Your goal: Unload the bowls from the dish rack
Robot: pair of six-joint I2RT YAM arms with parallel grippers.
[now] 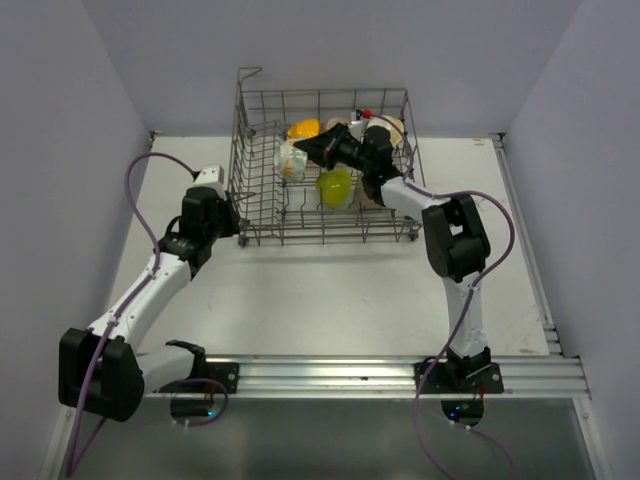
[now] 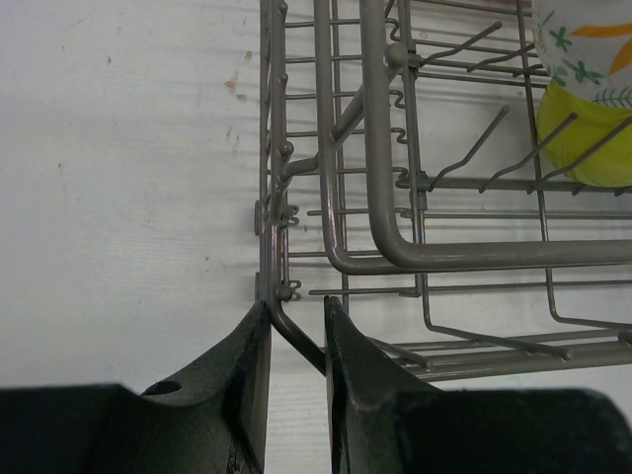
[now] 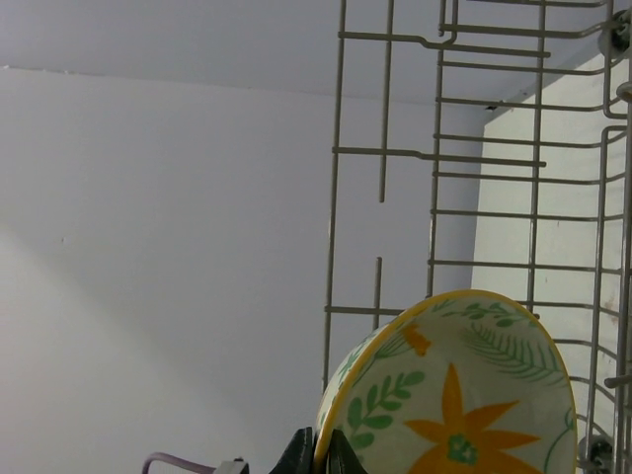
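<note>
The dish rack (image 1: 300,228) stands mid-table, its near left corner wire pinched in the narrow jaws of the left pincer (image 2: 296,311). Farther in, the right pincer (image 3: 321,449) clamps the floral bowl (image 3: 454,395) by its rim, inside the rack. A lime bowl (image 1: 335,186) sits just nearer than that pincer and an orange bowl (image 1: 303,129) just beyond it. No bowl appears to be out yet, so I judge the unloading barely begun.
</note>
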